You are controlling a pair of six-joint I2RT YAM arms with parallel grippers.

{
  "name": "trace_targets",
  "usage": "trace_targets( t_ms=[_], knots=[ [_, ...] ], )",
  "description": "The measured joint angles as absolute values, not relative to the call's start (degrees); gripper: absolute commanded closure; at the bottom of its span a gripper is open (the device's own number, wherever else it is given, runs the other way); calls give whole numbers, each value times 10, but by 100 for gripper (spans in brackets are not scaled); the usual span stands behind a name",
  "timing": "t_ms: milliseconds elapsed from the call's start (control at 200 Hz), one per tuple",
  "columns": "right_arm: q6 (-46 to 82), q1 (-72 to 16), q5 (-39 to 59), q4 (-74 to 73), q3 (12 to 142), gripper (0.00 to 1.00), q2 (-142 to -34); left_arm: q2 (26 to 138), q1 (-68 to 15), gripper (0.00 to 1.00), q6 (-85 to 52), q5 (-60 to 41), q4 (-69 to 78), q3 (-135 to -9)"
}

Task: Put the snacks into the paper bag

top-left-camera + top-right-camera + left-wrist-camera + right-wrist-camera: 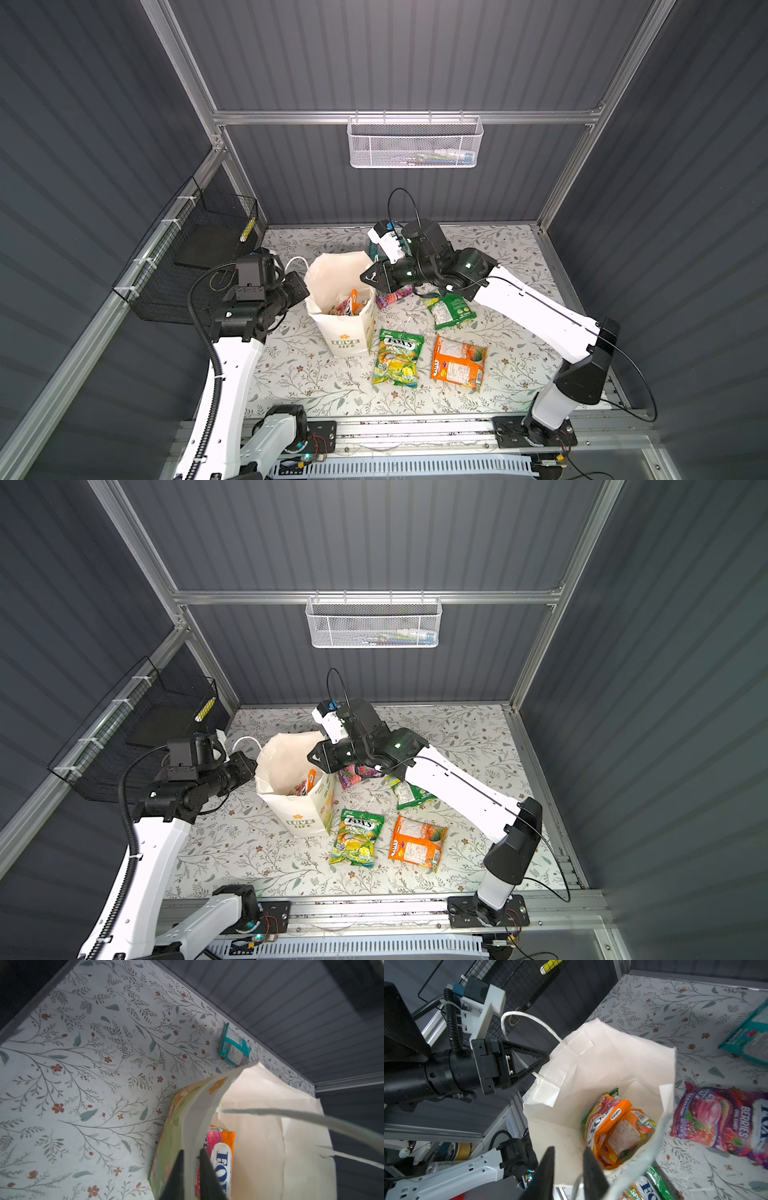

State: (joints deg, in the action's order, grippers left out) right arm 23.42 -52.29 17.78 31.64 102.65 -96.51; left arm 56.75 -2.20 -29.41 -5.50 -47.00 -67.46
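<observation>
Right claw [569, 1149] over paper bag [591, 1064], snacks [616, 1126] inside

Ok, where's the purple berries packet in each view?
In a top view: purple packet just right of the paper bag.
In a top view: same spot.
Left wrist: not in it.
Right wrist: lying beside the bag's open mouth.
Shared landmark: the bag.

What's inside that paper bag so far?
The bag holds an orange FOX'S packet, a second orange packet and a green edge behind. Anything beneath them, and the bag's floor, is covered.
</observation>
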Motion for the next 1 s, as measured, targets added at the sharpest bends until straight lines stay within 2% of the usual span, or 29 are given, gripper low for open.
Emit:
trace_targets(
  t_ms=[130,260,465,615,836,1001],
  knots=[
    [223,-509,174,323,1025,16,-939,551,-22,100,-295,-65,-458,-663],
    [221,-467,148,316,985,4,-861,515,-22,100,-292,-54,-449,-635],
    [241,-354,109,266,882,1,-725,477,-22,100,-288,-36,-447,-612],
    [274,-283,103,218,820,1,-719,464,-22,100,-287,-33,-447,-606],
    [309,-220,129,171,806,4,-892,463,-22,100,-287,-34,-440,-602],
    [282,-213,145,194,914,8,-1077,463,-22,100,-287,-37,-438,-602]
  ],
)
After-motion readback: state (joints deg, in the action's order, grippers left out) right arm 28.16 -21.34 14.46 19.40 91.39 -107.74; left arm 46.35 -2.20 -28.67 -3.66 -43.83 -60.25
